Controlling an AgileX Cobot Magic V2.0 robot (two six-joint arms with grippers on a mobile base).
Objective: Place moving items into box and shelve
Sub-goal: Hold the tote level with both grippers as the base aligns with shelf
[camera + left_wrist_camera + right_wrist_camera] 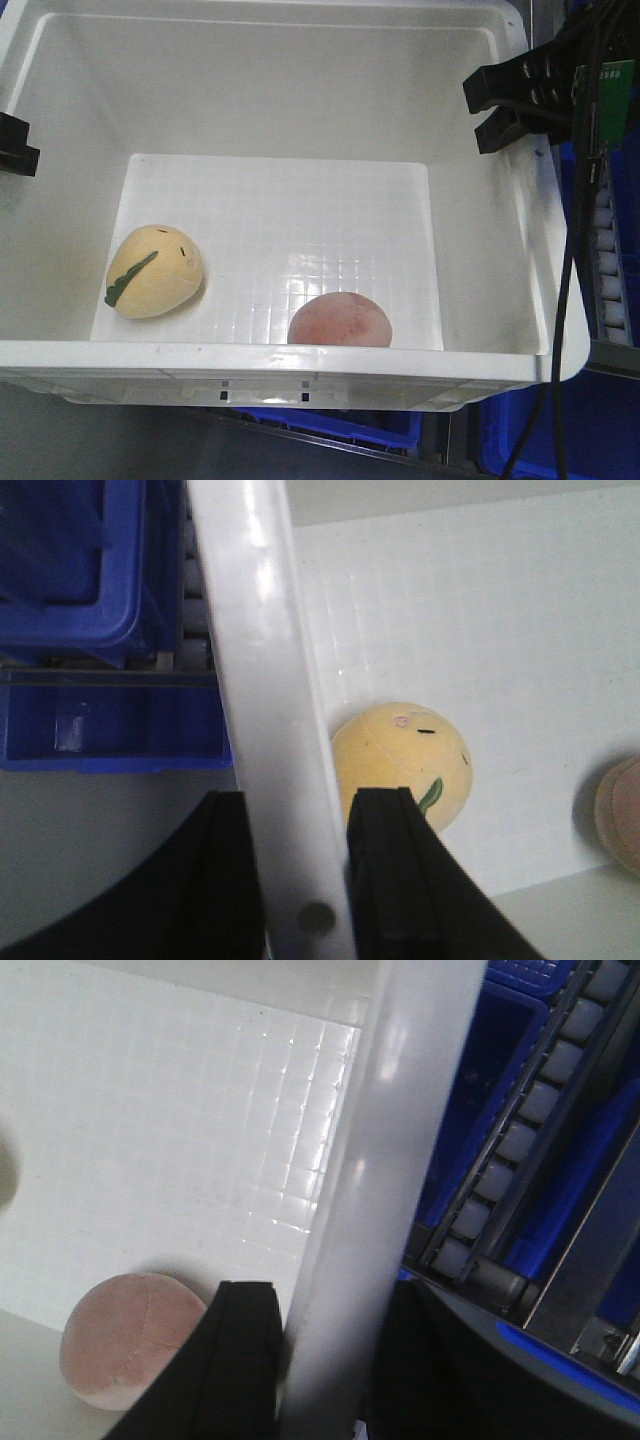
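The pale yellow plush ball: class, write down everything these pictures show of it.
The pale yellow plush ball is round and soft-looking, of smooth fabric, with a dark green leaf strip across it and small dark marks like a face. It rests on the gridded floor of the white box, near the left wall, apart from the pinkish ball. Neither hand touches it; the left hand grips the box's rim beside it.

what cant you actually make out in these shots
- Pinkish ball: its lower part is hidden by the box's near rim in the front view, and the right wrist view has a finger covering its edge.
- Left gripper: cut off by the frame edge in the front view.
- Box print: not visible in any view.
- Yellow ball: partly behind a finger in the left wrist view.
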